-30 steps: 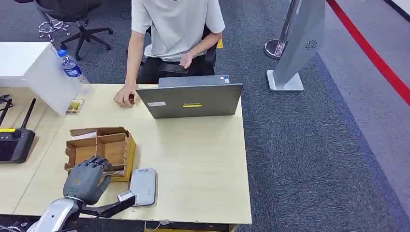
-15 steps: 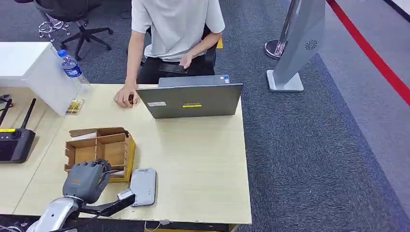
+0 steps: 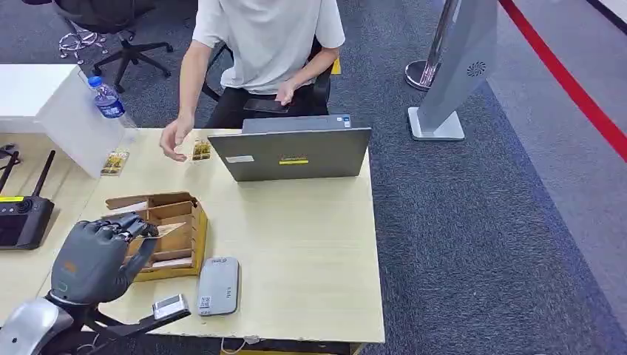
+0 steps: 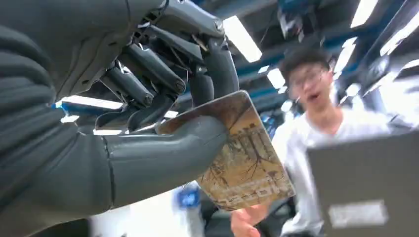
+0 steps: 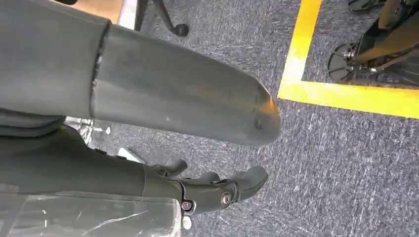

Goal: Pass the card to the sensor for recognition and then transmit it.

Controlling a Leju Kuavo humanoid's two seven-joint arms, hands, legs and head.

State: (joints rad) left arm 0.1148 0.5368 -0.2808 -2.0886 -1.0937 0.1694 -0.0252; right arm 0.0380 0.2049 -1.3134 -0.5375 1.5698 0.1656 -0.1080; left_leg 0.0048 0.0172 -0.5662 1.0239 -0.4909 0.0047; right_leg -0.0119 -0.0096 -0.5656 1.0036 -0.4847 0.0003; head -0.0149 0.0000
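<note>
Left hand [image 3: 100, 255] sits raised over the near-left part of the table [image 3: 310, 244], its thumb and fingers pinching the card [image 3: 164, 230]; the left wrist view shows the thumb [image 4: 163, 158] pressed across the card's [image 4: 244, 158] printed face with darker fingers behind it. The card pokes out to the right of the hand, above the cardboard box [image 3: 159, 233]. The box is open-topped, split into compartments by cardboard dividers; a pale flat piece lies in the near compartment, the rest is too shadowed to tell. Just right of the box's near corner lies the grey sensor [image 3: 219, 285], flat on the table and close to the near edge. Wide bare tabletop runs from the sensor to the right edge and far toward the laptop [image 3: 292, 151], which stands open at the far edge. A person's hand [image 3: 174, 138] hovers at the far-left of the table beside a small card [image 3: 200, 150]. A black controller [image 3: 26, 218] lies on the adjoining table to the left. Right hand [image 5: 178, 113] hangs over grey carpet, thumb and dark fingers spread and holding nothing.
</note>
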